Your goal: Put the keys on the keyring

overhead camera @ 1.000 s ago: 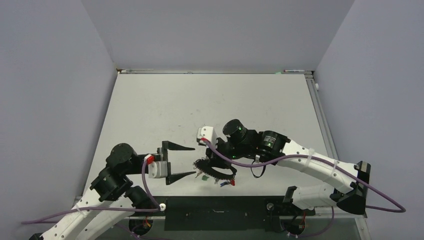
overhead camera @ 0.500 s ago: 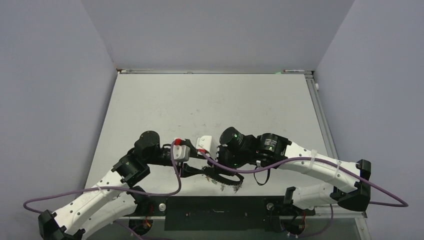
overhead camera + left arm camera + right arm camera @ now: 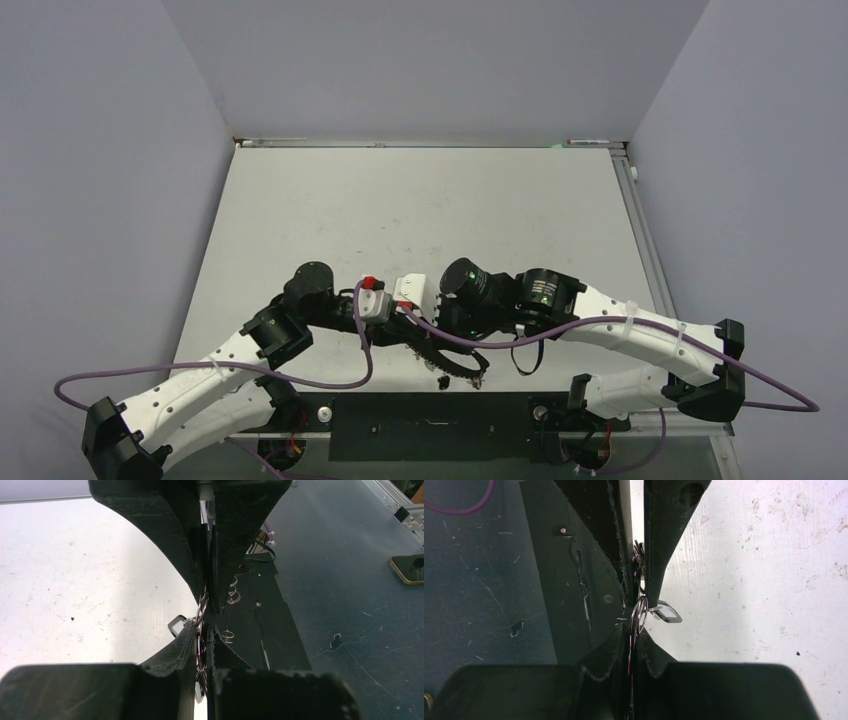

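Note:
The keyring (image 3: 456, 362) hangs as a dark hoop just above the table's front edge, several keys (image 3: 441, 379) dangling from it. My left gripper (image 3: 402, 326) and right gripper (image 3: 430, 336) meet nose to nose there, both shut on the hoop. In the left wrist view the keyring (image 3: 201, 651) runs edge-on between the left gripper (image 3: 204, 628); a black-framed key tag (image 3: 176, 625) sticks out left. In the right wrist view the right gripper (image 3: 631, 630) pinches the keyring (image 3: 630, 652), with a small wire ring and tag (image 3: 667, 613) just beyond.
A black plate (image 3: 430, 425) covers the near edge between the arm bases. Purple cables (image 3: 365, 350) loop around both wrists. A phone (image 3: 407, 569) lies on the dark floor beside the table. Grey walls close in left, right and back.
My left gripper swung right from open beside the hoop and shut on it. The right arm, holding the keyring, shifted slightly toward the front edge.

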{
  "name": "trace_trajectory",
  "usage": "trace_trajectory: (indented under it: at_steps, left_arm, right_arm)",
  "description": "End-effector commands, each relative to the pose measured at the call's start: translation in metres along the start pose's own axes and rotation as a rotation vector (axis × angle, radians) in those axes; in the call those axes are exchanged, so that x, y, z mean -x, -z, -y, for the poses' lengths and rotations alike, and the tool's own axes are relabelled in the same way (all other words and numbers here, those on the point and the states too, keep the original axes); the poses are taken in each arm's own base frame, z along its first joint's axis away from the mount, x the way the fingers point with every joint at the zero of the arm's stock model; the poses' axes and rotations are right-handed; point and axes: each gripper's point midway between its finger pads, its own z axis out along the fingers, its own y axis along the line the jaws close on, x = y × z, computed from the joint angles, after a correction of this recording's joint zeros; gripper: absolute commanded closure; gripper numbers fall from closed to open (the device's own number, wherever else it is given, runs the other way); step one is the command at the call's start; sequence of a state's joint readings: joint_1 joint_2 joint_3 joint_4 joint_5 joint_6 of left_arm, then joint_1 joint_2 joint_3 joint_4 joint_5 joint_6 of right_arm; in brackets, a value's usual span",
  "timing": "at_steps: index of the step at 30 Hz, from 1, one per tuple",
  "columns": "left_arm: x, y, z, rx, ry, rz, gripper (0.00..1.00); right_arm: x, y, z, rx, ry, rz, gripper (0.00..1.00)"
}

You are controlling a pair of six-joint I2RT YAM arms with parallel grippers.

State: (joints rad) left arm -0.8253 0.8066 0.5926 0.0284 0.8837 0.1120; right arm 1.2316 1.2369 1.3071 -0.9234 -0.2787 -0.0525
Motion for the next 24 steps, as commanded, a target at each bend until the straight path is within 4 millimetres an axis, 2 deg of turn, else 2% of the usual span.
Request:
trace_trajectory:
  at_steps: [1,3,7,9,10,13,15,18,24]
  left_arm:
    - [0.020,-0.004,0.012,-0.063,-0.072,0.070,1.00]
    - [0.027,-0.002,0.007,-0.025,-0.093,0.090,1.00]
    - [0.042,0.004,-0.001,0.033,-0.108,0.151,1.00]
    - [0.050,0.007,-0.002,0.043,-0.115,0.180,1.00]
    - [0.053,0.008,-0.001,0.040,-0.118,0.195,1.00]
    - [0.062,0.013,-0.001,0.047,-0.122,0.233,1.00]
    - [0.068,0.016,-0.002,0.064,-0.129,0.256,1.00]
    - [0.072,0.019,-0.004,0.083,-0.138,0.273,1.00]
    - [0.075,0.022,-0.006,0.100,-0.142,0.286,1.00]
  right_arm:
    - [0.040,0.019,0.004,-0.045,0.026,0.170,0.95]
    - [0.046,0.025,0.008,-0.075,0.021,0.212,0.95]
    - [0.063,0.051,0.023,-0.192,-0.011,0.342,0.46]
    - [0.071,0.070,0.024,-0.212,-0.025,0.418,0.32]
    - [0.074,0.079,0.023,-0.219,-0.028,0.450,0.29]
    - [0.074,0.098,0.021,-0.228,-0.026,0.504,0.25]
    - [0.070,0.101,0.019,-0.222,-0.035,0.501,0.25]
    - [0.061,0.098,0.017,-0.209,-0.056,0.468,0.34]
    - [0.043,0.084,0.007,-0.151,-0.079,0.395,0.41]
